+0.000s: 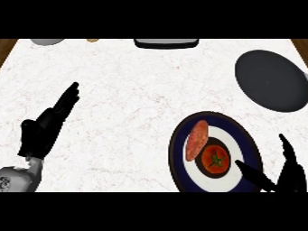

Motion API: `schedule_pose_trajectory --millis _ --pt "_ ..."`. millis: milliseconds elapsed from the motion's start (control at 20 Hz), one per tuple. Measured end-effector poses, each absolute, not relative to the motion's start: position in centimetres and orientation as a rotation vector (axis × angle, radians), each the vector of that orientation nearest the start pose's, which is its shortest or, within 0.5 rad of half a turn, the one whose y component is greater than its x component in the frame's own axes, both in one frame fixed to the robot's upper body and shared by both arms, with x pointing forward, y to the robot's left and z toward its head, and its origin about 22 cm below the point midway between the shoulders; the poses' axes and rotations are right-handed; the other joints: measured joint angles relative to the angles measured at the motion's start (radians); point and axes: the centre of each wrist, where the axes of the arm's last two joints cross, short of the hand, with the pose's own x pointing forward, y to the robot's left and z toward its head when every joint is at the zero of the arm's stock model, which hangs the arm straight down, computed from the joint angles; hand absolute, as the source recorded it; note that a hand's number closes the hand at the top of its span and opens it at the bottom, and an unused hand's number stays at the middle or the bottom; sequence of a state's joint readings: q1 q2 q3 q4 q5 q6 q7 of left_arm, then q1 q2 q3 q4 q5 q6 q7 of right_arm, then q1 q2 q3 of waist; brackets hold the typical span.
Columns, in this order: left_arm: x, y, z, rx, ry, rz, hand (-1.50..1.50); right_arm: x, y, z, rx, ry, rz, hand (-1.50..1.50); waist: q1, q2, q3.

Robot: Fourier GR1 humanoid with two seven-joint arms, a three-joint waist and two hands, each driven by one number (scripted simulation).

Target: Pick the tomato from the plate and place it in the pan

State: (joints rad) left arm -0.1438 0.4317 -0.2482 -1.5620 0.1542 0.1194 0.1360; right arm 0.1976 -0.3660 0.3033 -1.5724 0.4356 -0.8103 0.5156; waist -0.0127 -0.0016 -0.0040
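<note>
tomato on plate near table's front right edge, not yet picked. right robot hand open beside it, holding nothing. pan waits at right edge. left robot hand open, resting.

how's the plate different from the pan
The plate is dark blue with a white inner ring and sits near the counter's front edge; the pan is plain dark grey and sits farther back on the right. The plate carries the tomato and a reddish-brown slice of food; the pan holds nothing. The pan has a handle; the plate has none. Both are round.
</note>
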Motion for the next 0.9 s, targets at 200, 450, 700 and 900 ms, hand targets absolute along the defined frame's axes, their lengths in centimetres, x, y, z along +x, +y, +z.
schedule_pose_trajectory --millis 200,450,700,900 --pt "27.0 25.4 4.7 0.106 -1.497 -0.350 0.00 17.8 -26.3 -1.5 -0.983 -0.970 0.122 -1.50 0.008 0.001 -0.001" --pt "27.4 25.0 5.1 0.097 -1.504 -0.357 0.00 19.2 -25.8 1.7 -0.924 -0.772 0.304 -1.50 0.021 0.004 -0.002" --pt "27.7 24.4 5.3 0.080 -1.509 -0.370 0.00 21.3 -23.8 4.1 -0.783 -0.645 0.445 -1.50 0.040 0.007 -0.001" --pt "27.7 24.2 5.3 0.081 -1.509 -0.372 0.00 23.1 -21.9 5.3 -0.669 -0.611 0.501 -1.50 0.044 0.007 0.000"
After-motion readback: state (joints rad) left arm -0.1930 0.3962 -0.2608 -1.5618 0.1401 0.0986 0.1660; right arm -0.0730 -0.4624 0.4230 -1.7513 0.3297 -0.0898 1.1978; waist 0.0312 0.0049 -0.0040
